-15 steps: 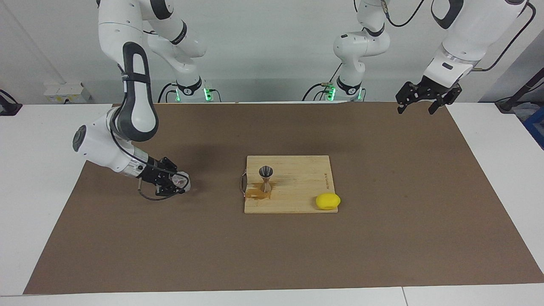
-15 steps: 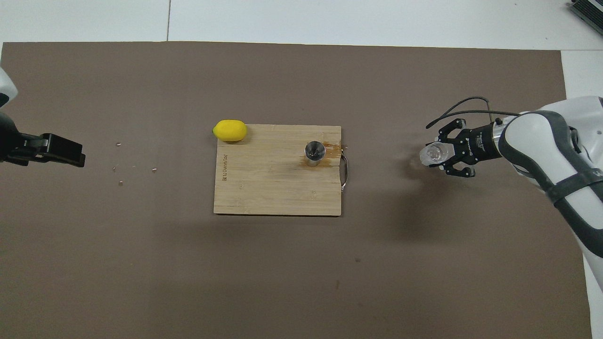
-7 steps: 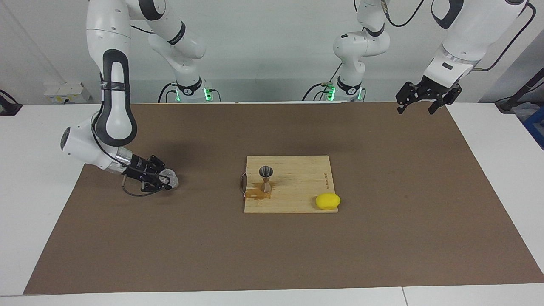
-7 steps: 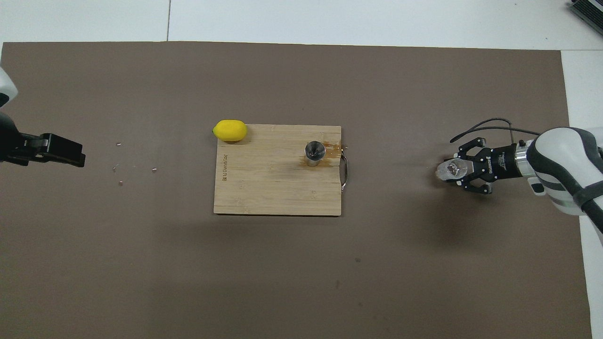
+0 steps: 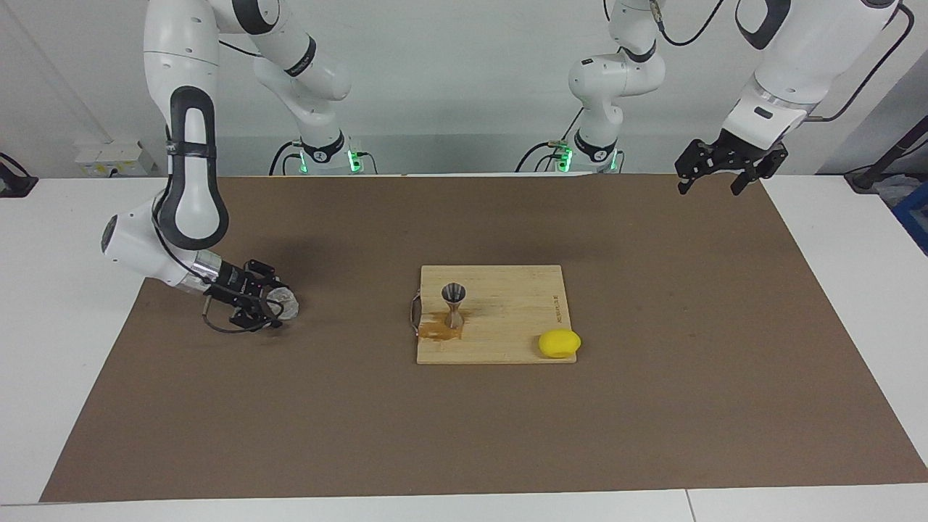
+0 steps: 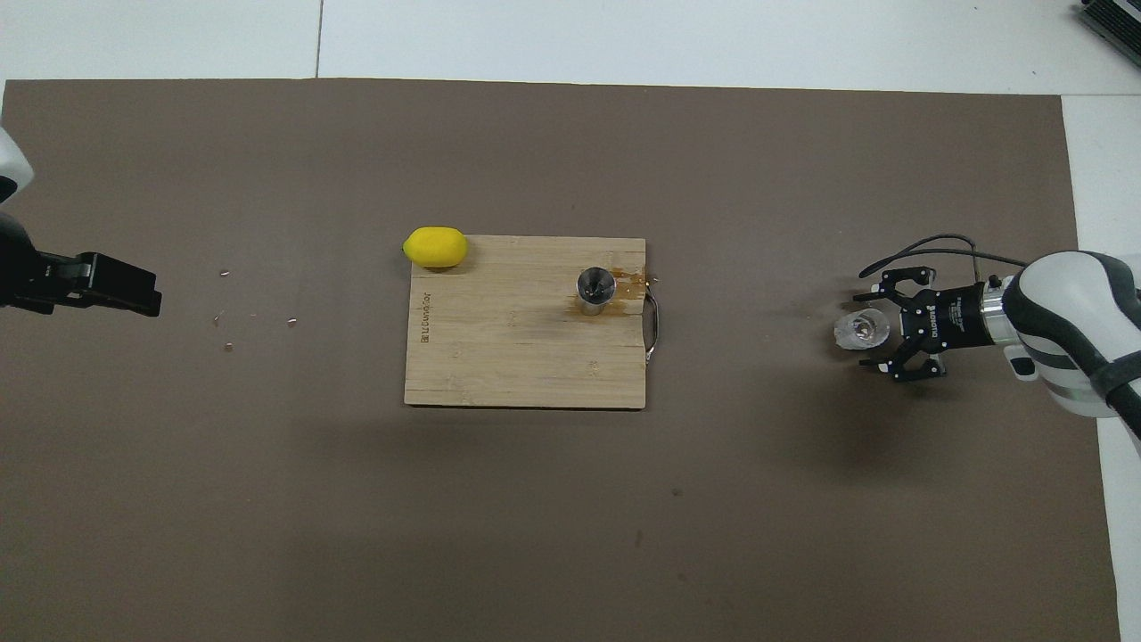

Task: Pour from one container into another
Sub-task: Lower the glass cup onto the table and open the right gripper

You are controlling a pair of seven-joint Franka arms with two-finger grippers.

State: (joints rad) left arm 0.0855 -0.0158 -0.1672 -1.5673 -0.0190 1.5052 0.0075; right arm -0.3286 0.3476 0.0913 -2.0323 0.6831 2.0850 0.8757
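Brown mat bears board, jigger, lemon; right end effector released around glass.

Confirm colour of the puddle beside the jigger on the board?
Amber-brown puddle at the base of the grey jigger, on the cutting board. Facing view shows it best.

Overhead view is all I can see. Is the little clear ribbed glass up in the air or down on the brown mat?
Observer: In the facing view the clear ribbed glass is low at the brown mat and seems to rest on it. The right gripper is at it.
Operator: What shape is the grey metal cup on the wooden board?
Observer: From the side it is an hourglass, two cones joined at a thin waist, and it stands upright.
Operator: Where's the other gripper?
Observer: The left gripper waits open, raised over the mat's left side near its own base.
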